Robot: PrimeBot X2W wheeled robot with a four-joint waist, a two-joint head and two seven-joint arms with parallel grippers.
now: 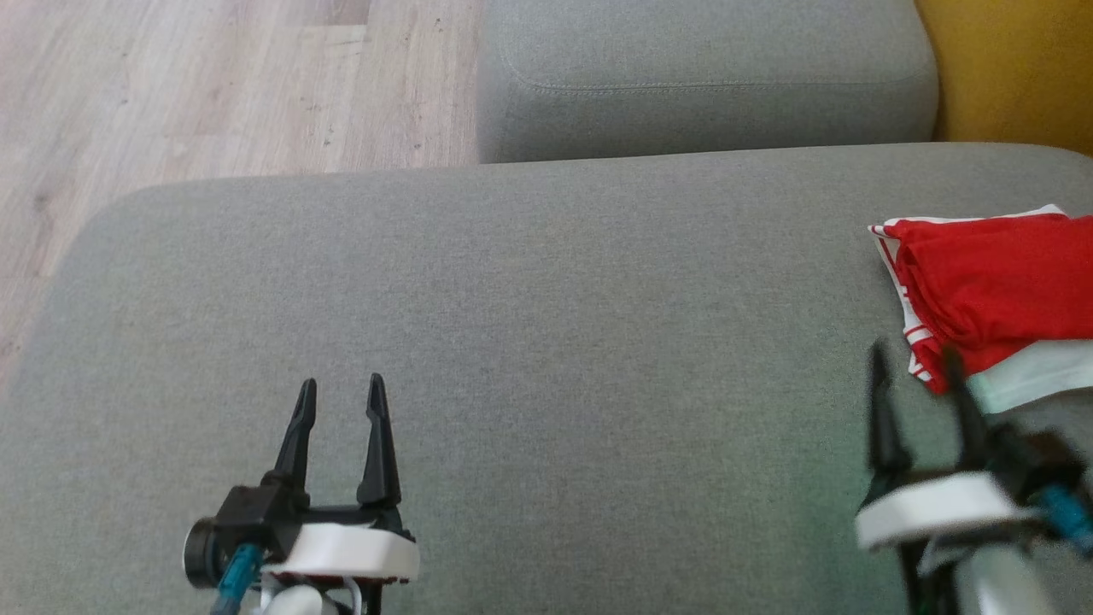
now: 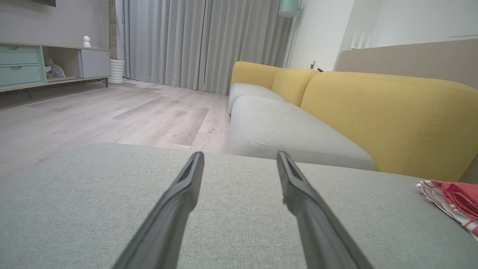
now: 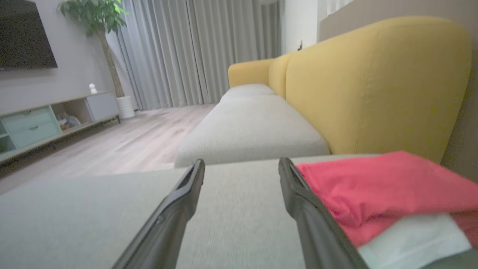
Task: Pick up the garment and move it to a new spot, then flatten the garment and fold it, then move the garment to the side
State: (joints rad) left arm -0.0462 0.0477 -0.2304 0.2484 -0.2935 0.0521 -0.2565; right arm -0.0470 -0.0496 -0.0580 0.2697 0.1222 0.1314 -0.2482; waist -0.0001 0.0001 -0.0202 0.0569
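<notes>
Grey cushion (image 1: 529, 299) carries a seemingly folded red garment (image 1: 999, 282); left pincer (image 1: 341, 382) and right pincer (image 1: 914, 352) gape empty.

One garment (image 1: 990, 290), two end effectors (image 1: 341, 386) (image 1: 914, 352), three grey seat cushions (image 2: 74, 194) (image 2: 291, 130) (image 2: 250, 89), one potted plant (image 3: 97, 22)

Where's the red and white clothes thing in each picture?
Head view: the garment lies at the right edge, about halfway down.
Left wrist view: the garment peeks in at the right edge, low down.
Right wrist view: the garment is at the lower right, big and close.
Shared landmark: the yellow sofa back stands beyond it in all three.
</notes>
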